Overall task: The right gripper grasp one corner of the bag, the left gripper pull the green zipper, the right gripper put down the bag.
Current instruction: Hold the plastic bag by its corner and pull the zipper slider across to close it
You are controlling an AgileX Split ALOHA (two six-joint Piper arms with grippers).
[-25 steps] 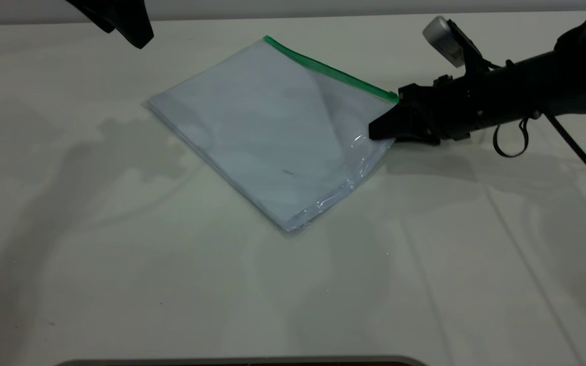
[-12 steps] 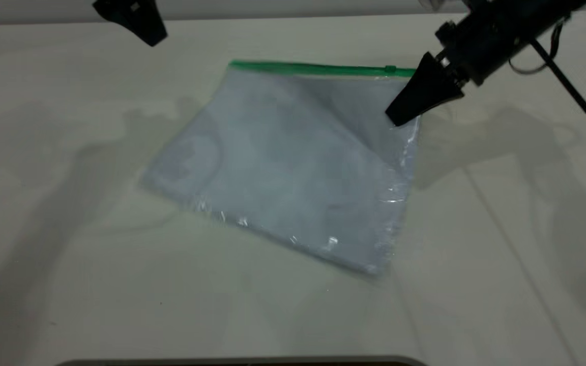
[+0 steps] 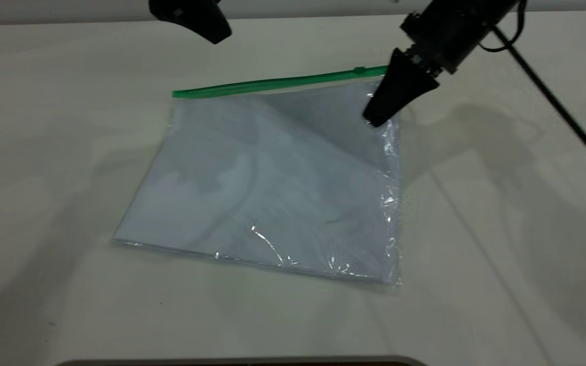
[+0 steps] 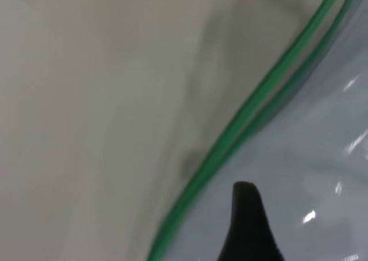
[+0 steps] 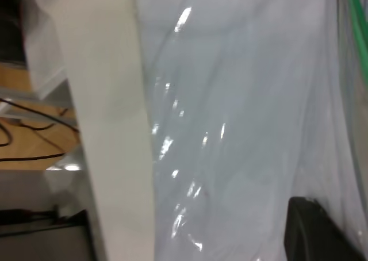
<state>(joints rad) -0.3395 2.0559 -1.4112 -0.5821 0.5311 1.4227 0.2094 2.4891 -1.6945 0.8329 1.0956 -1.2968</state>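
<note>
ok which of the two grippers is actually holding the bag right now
The right gripper, the one with the cable, pinches the bag at its corner by the green zipper. The left gripper hovers above, touching nothing.

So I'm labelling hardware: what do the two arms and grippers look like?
Both are black. The right gripper has pointed wedge fingers on a boxy body, with a long braided black cable trailing off it. The left gripper shows broad tapered fingers and no cable.
</note>
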